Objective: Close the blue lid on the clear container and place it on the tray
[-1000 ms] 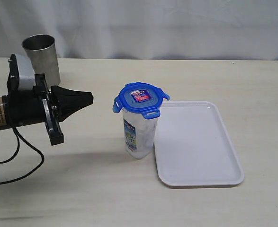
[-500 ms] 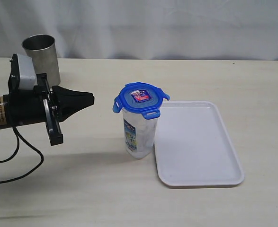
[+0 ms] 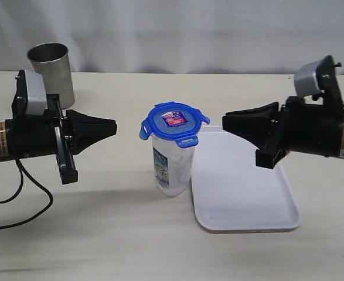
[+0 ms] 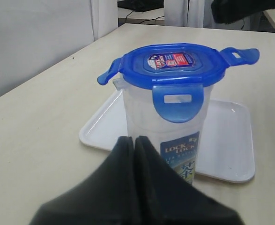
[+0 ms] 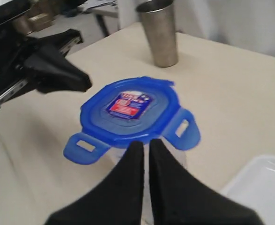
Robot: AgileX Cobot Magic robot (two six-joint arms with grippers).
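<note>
Atop clear container (image 3: 173, 167): blue lid (image 3: 173, 120), flaps out
Beside container: tray (image 3: 242, 199)
Facing container: left gripper (image 3: 113, 124), jaws closed, empty
Container's tray side: right gripper (image 3: 224, 122), jaws closed, empty

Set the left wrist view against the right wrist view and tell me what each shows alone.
Left wrist only: the printed side label on the clear container. Right wrist only: the steel cup on the table. Both: the blue lid sitting on top of the container, and part of the tray.
</note>
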